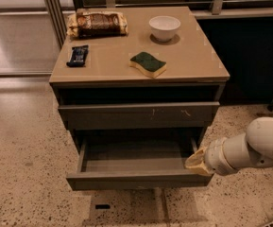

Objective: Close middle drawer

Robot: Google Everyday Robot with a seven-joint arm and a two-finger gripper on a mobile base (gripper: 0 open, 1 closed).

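The middle drawer (pixel 132 163) stands pulled well out of the desk (pixel 112 63) toward the near side. It is wide and shallow, a plain box of matte grey-brown board. Its front is flat and has no handle or mark, and its inside is bare grey. The end effector (pixel 197 161) sits at the drawer's near right corner, just beside the right end of the front and seemingly touching it. It is a tan, blunt tip on a smooth white rounded arm (pixel 249 150) that comes in from the right. The end effector is clenched.

Just above, the top drawer (pixel 138 116) has the same flat front, with small white scuffs right of centre. It juts out a little, with a dark gap over it.

The desk top is a smooth, slightly glossy tan slab with squared edges. On it, near the middle, lies a wavy-edged sponge (pixel 148 64), green on top and yellow below. Farther back on the right stands a round white bowl (pixel 164 27). At the far left lies a crinkled brown snack bag (pixel 97 22), and nearer on the left is a small dark bar wrapper (pixel 78 56). The print on both is too blurred to read.

The floor (pixel 22 164) is speckled beige terrazzo.
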